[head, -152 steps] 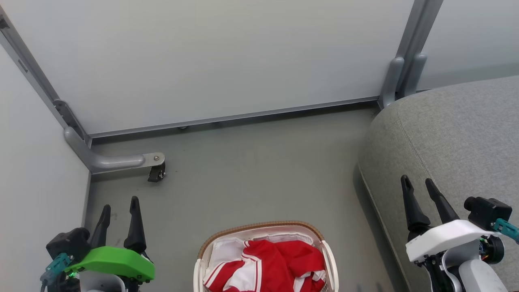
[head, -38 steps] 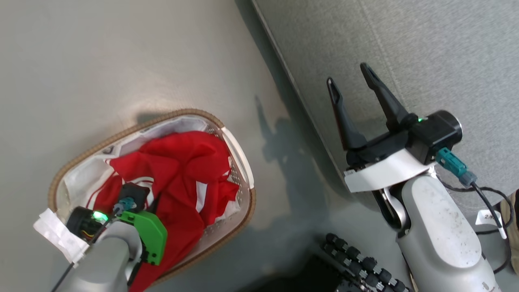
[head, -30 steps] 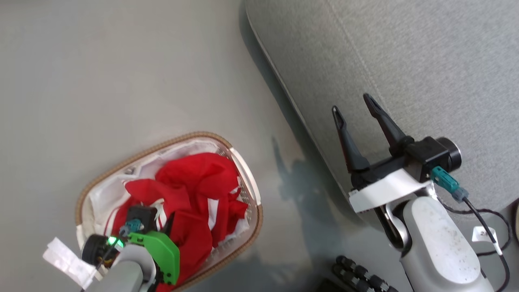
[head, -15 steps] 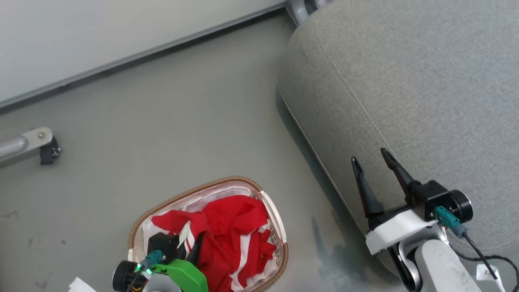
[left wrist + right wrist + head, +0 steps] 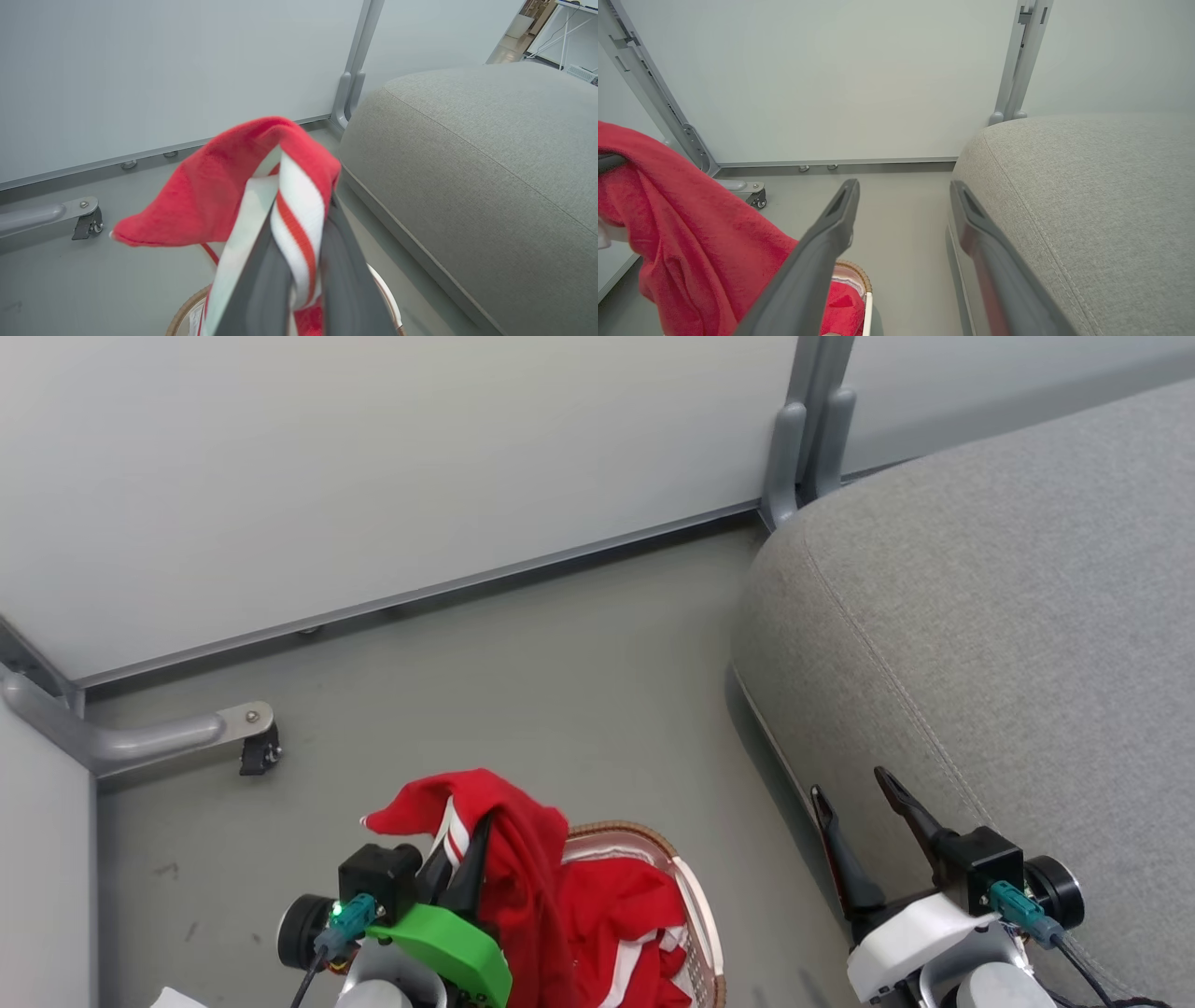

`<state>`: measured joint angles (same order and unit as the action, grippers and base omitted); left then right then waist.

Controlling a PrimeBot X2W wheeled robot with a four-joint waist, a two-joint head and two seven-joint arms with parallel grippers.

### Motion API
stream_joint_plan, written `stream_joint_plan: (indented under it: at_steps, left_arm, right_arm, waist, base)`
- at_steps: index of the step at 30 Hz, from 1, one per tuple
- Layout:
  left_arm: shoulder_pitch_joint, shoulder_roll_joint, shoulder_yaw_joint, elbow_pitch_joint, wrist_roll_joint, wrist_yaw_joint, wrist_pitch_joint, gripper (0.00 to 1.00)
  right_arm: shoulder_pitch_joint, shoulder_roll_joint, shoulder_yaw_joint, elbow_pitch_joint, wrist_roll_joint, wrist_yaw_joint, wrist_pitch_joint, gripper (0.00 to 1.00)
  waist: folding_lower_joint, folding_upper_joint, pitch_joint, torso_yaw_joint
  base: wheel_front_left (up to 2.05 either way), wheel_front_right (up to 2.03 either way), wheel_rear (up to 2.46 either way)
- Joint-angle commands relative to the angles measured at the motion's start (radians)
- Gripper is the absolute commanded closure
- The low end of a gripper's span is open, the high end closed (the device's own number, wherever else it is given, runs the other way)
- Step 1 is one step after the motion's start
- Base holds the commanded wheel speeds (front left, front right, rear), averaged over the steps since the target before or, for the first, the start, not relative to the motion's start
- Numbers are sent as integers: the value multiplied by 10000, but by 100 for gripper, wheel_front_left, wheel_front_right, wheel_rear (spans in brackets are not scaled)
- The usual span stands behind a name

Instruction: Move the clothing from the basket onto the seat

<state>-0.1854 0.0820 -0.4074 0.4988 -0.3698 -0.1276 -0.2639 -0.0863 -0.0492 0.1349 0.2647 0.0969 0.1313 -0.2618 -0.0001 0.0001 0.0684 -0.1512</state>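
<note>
My left gripper (image 5: 464, 840) is shut on the clothing (image 5: 523, 868), a red garment with white stripes, and holds it up above the basket (image 5: 686, 887). In the left wrist view the clothing (image 5: 243, 186) drapes over both dark fingers (image 5: 345, 280). More red and white fabric (image 5: 635, 924) lies inside the basket, whose brown rim shows at the bottom of the head view. The light grey seat (image 5: 1008, 616) fills the right side. My right gripper (image 5: 854, 793) stands open at the seat's front edge with nothing between its fingers; the right wrist view shows the red clothing (image 5: 668, 224) at its left.
A grey partition wall (image 5: 373, 467) with a metal post (image 5: 808, 429) runs behind. A metal foot with a castor (image 5: 252, 742) stands on the grey floor (image 5: 523, 691) at the left, with bare floor between the basket and the wall.
The head camera has tilted up, so the wall and more of the seat come into sight. My left gripper has lifted the red clothing out of the basket. The right gripper stays open.
</note>
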Motion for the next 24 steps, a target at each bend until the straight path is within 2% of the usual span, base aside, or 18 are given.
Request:
stream_joint_plan:
  at_steps: [1,12,24]
  left_arm:
    - [-53,2,45,-220,50,-51,-7,100]
    - [-976,-108,-313,-2045,35,-46,-9,100]
    - [-1979,-191,-1260,-2571,-139,-47,-9,100]
  right_arm:
    - [196,-43,7,38,68,-10,-48,0]
    - [613,-38,710,377,165,-10,-48,0]
    - [-129,-40,2933,640,667,-10,-48,0]
  waist:
    - [1,-1,-516,493]
    - [1,-1,-814,841]
    - [1,-1,-857,1511]
  base:
    - [0,0,0]
    - [0,0,0]
    - [0,0,0]
